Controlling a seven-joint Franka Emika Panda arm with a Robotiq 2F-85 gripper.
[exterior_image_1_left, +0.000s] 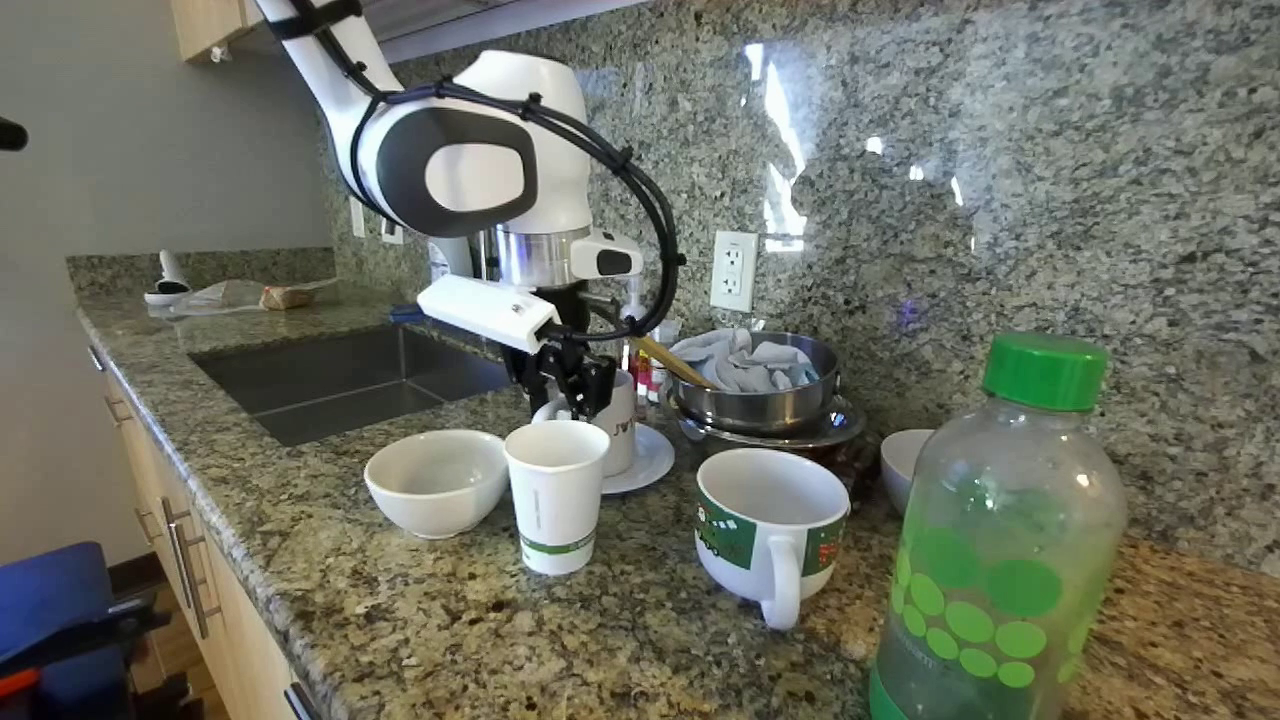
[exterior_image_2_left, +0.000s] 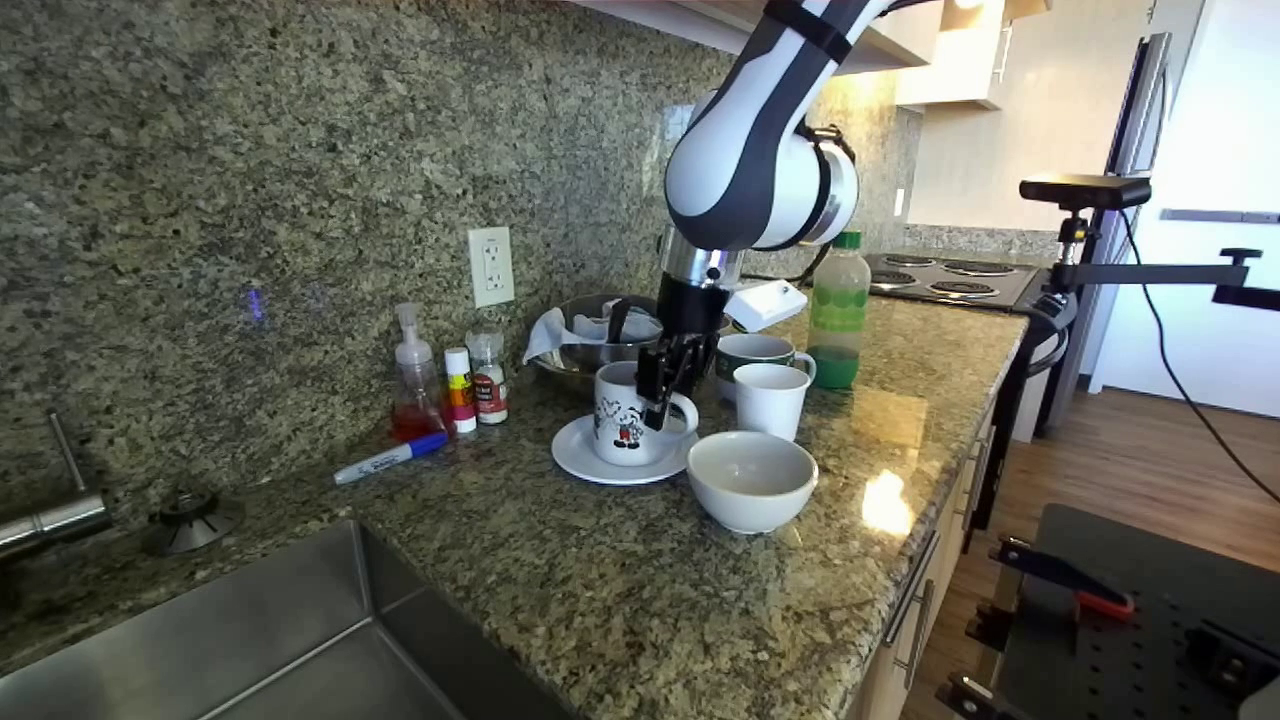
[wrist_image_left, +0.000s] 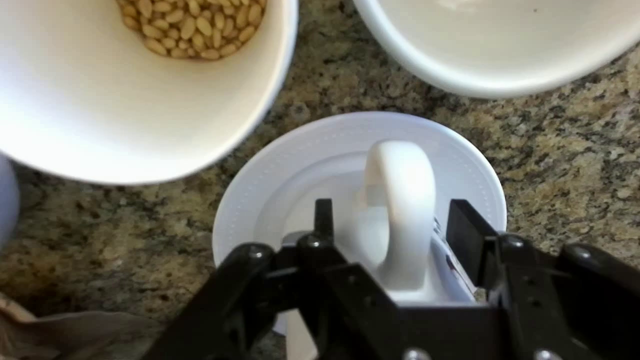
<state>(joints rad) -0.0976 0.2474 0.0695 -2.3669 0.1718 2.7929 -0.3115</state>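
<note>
White mug, cartoon figures on its side, stands upright on a pale saucer, and what a spot for its handle: right between the two fingers of the black pincer! Those jaws are parted, and the wrist view shows a gap at either side of the white loop, one finger per flank.

Now to the crowd on the granite tabletop! In an exterior view, a paper cup with a green band stands nearer than the mug, overlapping it from here, and a white bowl sits just to the cup's left. Peek inside that cup from the wrist: tan grains at the bottom! Over to the right, a wide mug with green panels holds its own handle toward the near side; farther right and nearer yet comes a tall bottle with a green cap. On the far side, by the stone wall, a metal bowl carries a pale cloth.

And at the near left in an exterior view, the sink! Past it lies a blue-capped marker, and just beyond that line up a soap dispenser, a glue stick and a small red-labelled bottle, all left of the saucer.
</note>
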